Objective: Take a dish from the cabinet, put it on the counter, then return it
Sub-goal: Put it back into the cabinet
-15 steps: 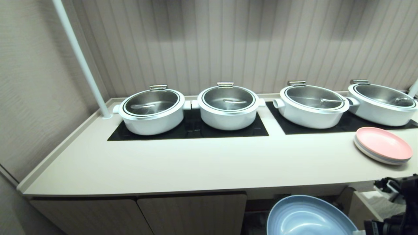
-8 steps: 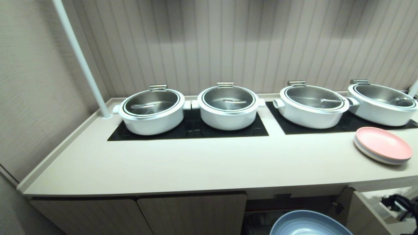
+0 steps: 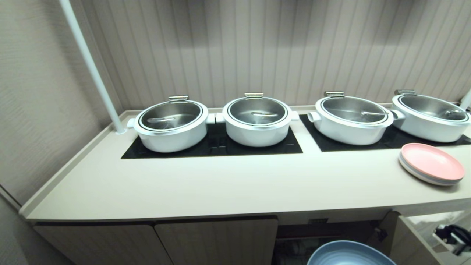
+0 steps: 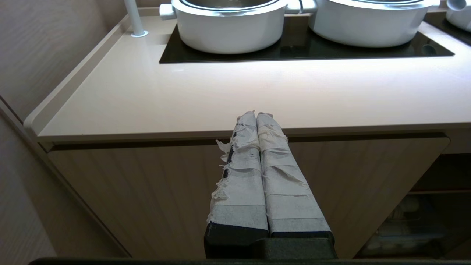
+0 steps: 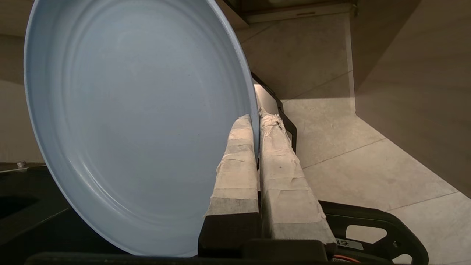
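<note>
Dish (image 3: 349, 254) first: the light-blue plate sits lower in the head view than a second ago, with only its far rim showing at the bottom edge, below the front of the bench (image 3: 220, 191) and in front of the open cabinet (image 3: 323, 232). The right arm's dark body has also slid toward the lower right corner. I judge this as the plate being carried down and away from bench level; whether that is the return to the shelf or the end of pulling it out, the pictures alone do not settle, since the bench surface in front holds only the pink-topped stack (image 3: 431, 163) and the four white pots.

In the right wrist view the right claw (image 5: 257, 117) is pinched narrow on the plate's rim, one taped finger on each face, so the plate (image 5: 136, 121) is held on edge there, its hollow face toward the camera. Being round it has no long axis; its flat plane runs along the fingers, and in the head view its hollow faces up.

The left claw (image 4: 256, 115) hangs parked before the closed cabinet door, fingers pressed together on nothing.
</note>
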